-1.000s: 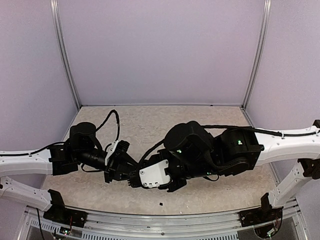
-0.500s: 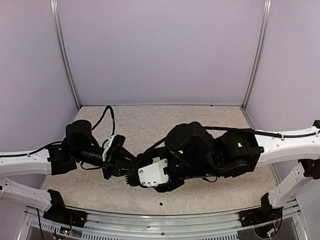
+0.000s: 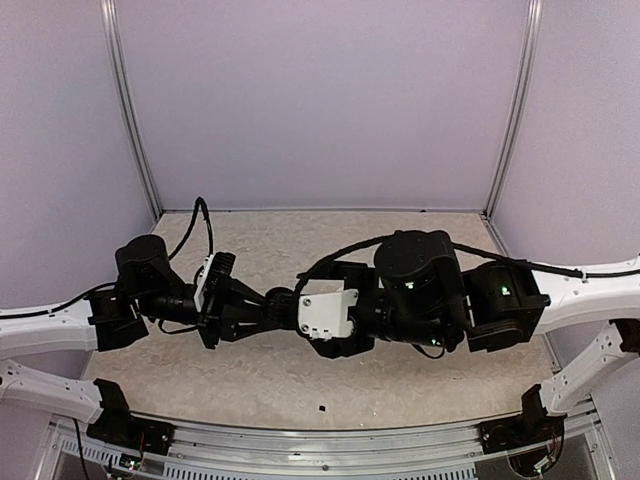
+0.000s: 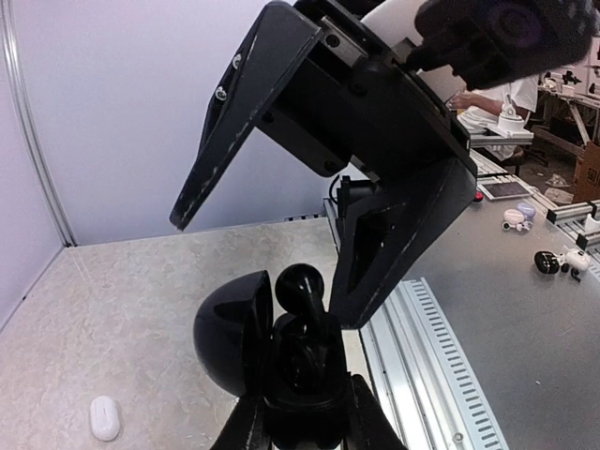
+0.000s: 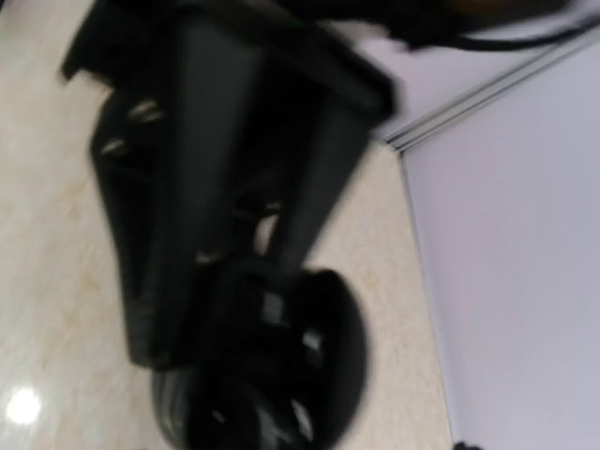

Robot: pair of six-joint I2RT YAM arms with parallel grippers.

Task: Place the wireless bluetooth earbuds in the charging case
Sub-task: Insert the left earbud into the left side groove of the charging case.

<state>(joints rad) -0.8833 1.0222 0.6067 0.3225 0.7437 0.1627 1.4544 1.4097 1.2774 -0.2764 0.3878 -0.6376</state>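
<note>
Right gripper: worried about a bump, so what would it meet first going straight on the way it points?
Probably the open black plastic clamshell case that the shut left gripper holds up towards it. The right gripper, open, has a finger on either side of it, though depth is unclear.

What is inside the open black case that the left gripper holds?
A black bud stands up in the black case. Its lower part and any second bud are hidden.

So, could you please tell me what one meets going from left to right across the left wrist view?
Small white oval plastic pebble → glossy black domed lid of the open plastic case → black ball-headed plastic bud → ribbed silver metal rail.
</note>
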